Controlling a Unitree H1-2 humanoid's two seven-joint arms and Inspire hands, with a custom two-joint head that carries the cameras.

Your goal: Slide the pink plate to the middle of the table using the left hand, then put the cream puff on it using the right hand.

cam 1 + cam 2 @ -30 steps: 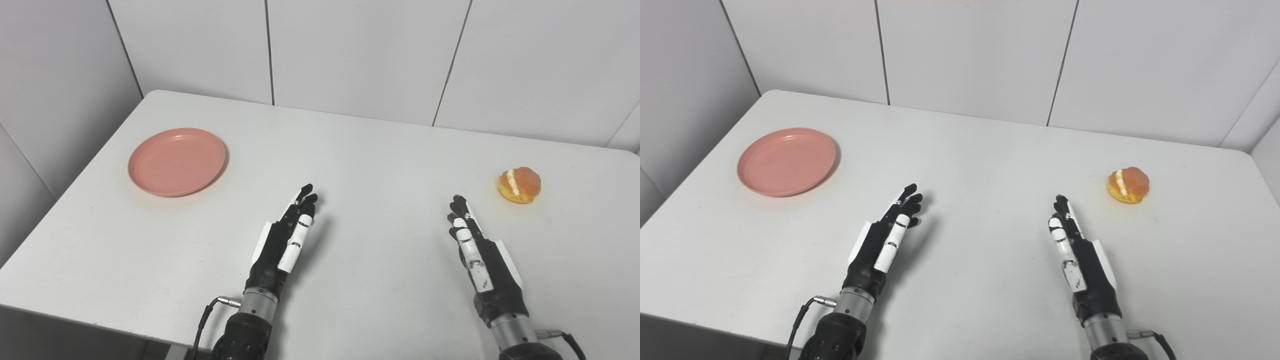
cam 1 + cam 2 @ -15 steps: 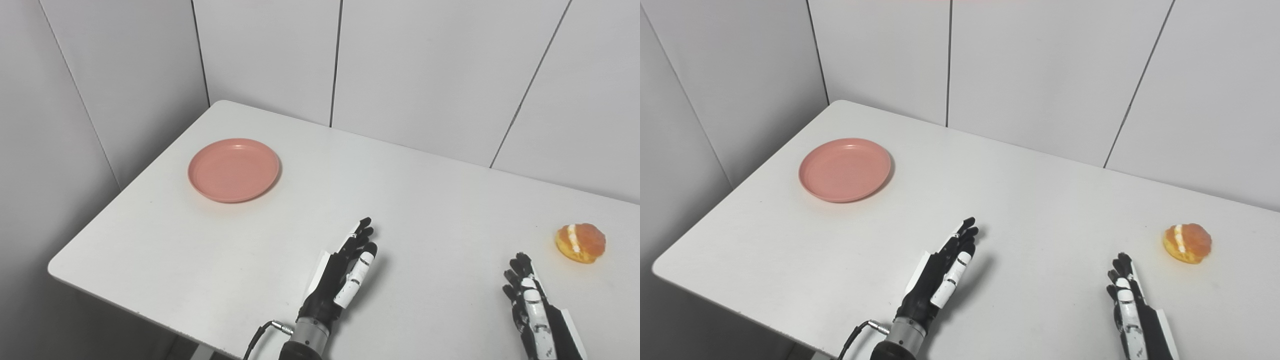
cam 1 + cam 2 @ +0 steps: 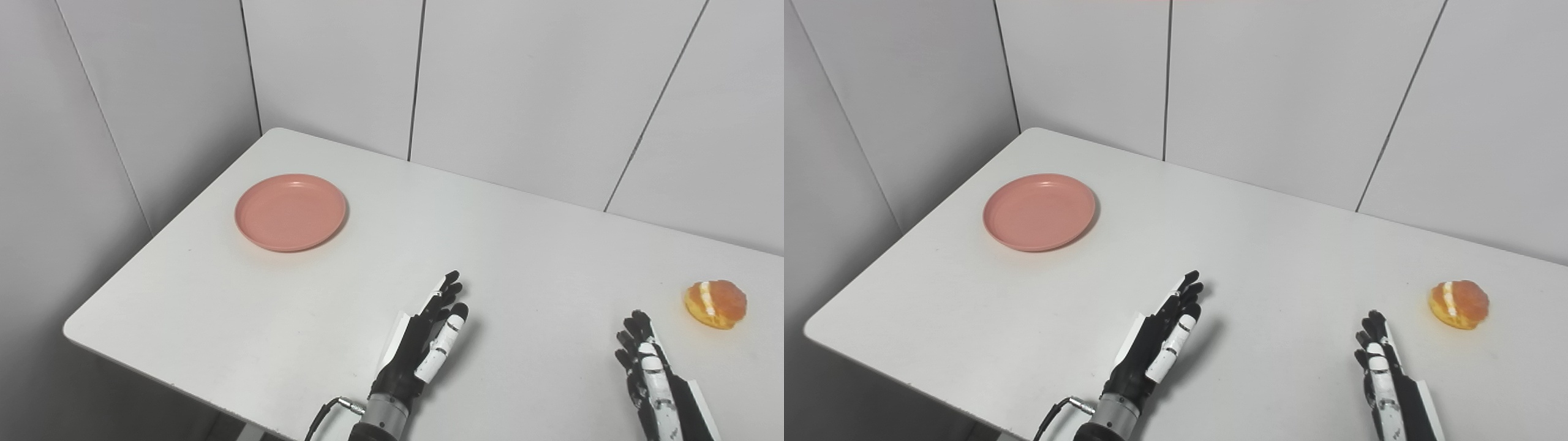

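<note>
White table in a pale panelled corner

The table (image 3: 257,318) has a smooth white top with rounded corners, one near corner at the lower left and one far corner tucked into the angle of the walls. The wall panels (image 3: 527,92) behind and to the left are light grey, split by thin dark vertical seams (image 3: 417,79).

On the 1 white table (image 3: 551,257): 1 pink plate (image 3: 291,212), 1 cream puff (image 3: 715,304). Over the near edge: 2 hands, namely 1 left hand (image 3: 422,349) and 1 right hand (image 3: 655,383), both held flat, holding nothing.
</note>
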